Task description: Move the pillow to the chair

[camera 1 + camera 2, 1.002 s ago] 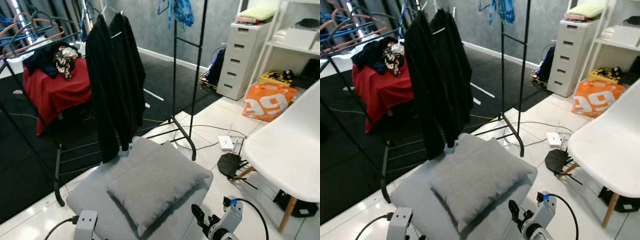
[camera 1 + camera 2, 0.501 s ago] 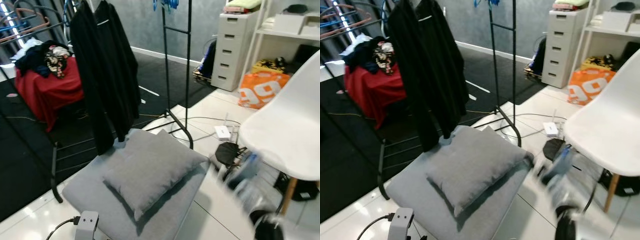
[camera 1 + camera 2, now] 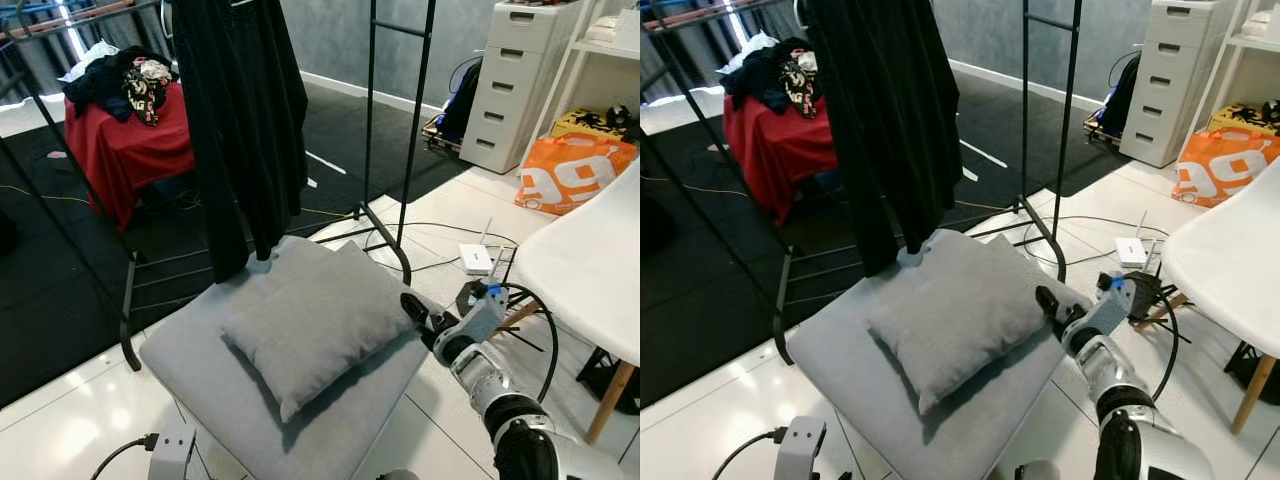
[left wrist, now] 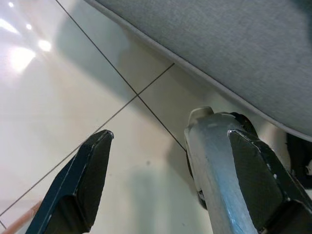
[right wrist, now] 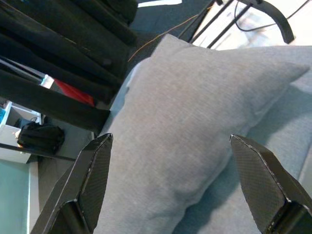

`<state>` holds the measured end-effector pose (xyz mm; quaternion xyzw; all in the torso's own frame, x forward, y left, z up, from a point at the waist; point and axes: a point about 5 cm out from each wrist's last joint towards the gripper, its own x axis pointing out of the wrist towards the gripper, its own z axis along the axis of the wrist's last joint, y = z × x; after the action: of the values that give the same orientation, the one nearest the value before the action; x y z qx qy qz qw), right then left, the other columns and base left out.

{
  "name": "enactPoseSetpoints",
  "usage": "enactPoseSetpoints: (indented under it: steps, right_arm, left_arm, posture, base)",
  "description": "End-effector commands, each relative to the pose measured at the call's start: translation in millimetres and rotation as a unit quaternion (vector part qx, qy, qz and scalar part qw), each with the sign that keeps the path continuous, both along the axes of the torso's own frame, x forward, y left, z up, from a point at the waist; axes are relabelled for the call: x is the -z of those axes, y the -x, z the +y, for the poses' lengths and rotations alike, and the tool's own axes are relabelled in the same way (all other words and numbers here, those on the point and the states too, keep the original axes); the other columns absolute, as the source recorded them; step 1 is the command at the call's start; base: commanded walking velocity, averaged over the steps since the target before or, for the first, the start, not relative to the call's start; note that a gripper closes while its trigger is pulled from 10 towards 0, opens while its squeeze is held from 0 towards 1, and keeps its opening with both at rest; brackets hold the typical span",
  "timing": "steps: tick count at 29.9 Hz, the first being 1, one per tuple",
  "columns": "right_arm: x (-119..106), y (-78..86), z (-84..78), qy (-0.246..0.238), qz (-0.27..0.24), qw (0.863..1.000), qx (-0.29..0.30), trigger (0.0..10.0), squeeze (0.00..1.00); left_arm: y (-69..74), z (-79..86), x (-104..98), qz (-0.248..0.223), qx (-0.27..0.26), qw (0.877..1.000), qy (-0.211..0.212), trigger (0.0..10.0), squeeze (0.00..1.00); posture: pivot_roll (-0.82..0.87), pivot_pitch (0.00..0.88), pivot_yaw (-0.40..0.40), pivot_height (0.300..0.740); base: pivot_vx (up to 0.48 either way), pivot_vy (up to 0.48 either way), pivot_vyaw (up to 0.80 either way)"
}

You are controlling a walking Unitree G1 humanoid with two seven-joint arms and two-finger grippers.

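A grey pillow lies on a larger grey floor cushion under the clothes rack. The white chair stands at the right, its seat edge in view. My right gripper reaches to the pillow's right corner, open, fingers spread wide with the pillow ahead between them, not touching it. My left gripper hangs low over the white tile floor beside the cushion's edge, open and holding nothing.
A black clothes rack with dark coats stands right behind the pillow. Cables, a white router and a black object lie on the floor between cushion and chair. An orange bag and white drawers stand behind.
The camera has shifted and tilted down. My right arm has swung from low near the chair up and leftward to the pillow's right corner.
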<state>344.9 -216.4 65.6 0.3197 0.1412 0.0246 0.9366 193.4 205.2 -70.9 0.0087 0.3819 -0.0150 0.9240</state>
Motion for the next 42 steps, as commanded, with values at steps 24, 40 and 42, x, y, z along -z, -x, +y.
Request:
enactPoseSetpoints:
  steps: [24, 40, 42]
  right_arm:
    - [7, 1.9, 26.9, -0.106, 0.006, 0.993, -0.044, 10.0, 0.00]
    - [-9, -6.5, 53.5, -0.178, -0.049, 0.977, -0.110, 10.0, 0.00]
    - [-12, -8.5, 55.6, -0.180, -0.052, 0.976, -0.108, 10.0, 0.00]
  left_arm:
    - [-59.0, 70.3, -74, -0.227, -0.140, 0.964, -0.002, 10.0, 0.00]
    - [-49.1, 95.7, -99, -0.278, -0.123, 0.952, -0.026, 10.0, 0.00]
    - [-45.7, 99.1, -102, -0.283, -0.122, 0.951, -0.031, 10.0, 0.00]
  posture:
    - [-0.11, 0.156, 0.092, 0.472]
    - [0.02, 0.218, 0.128, 0.412]
    - [0.03, 0.225, 0.134, 0.407]
  base:
    - [0.000, 0.000, 0.00]
    - [0.000, 0.000, 0.00]
    - [0.000, 0.000, 0.00]
